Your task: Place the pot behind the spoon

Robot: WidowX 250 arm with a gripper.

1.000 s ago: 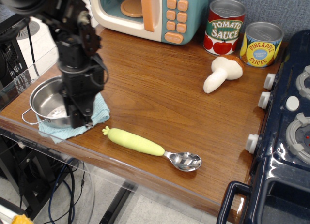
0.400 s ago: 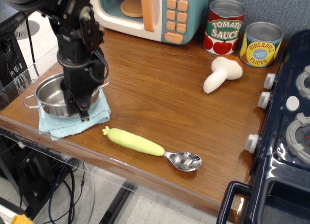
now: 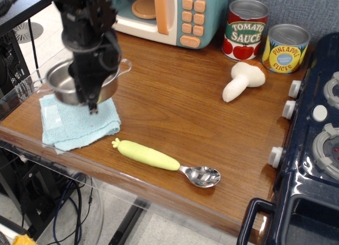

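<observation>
Since the earlier frames the pot (image 3: 68, 86) has come up off the blue cloth (image 3: 79, 123) and now hangs in the air above the cloth's far edge, carried higher and slightly toward the back of the table. The gripper (image 3: 91, 99) is clamped on the pot's near rim, its dark fingers pointing straight down with the tips reaching just below the pot's base. The pot sits roughly level, one wire handle sticking out to the left and the other poking out to the right, beside the arm. The cloth lies flat and bare at the front left corner of the wooden table (image 3: 180, 112), with a lighter label patch on its left side. The spoon (image 3: 164, 162) lies near the front edge, to the right of the cloth, with its pale green handle pointing left and its shiny bowl to the right; it is well apart from the pot and nothing touches it. Farther back on the right a white mushroom (image 3: 241, 80) lies on its side, just in front of a tomato sauce can (image 3: 246, 29) and a pineapple can (image 3: 285, 48). A toy microwave (image 3: 164, 15) stands at the back, just behind and to the right of the arm, and a dark toy stove (image 3: 312, 144) fills the right edge.
</observation>
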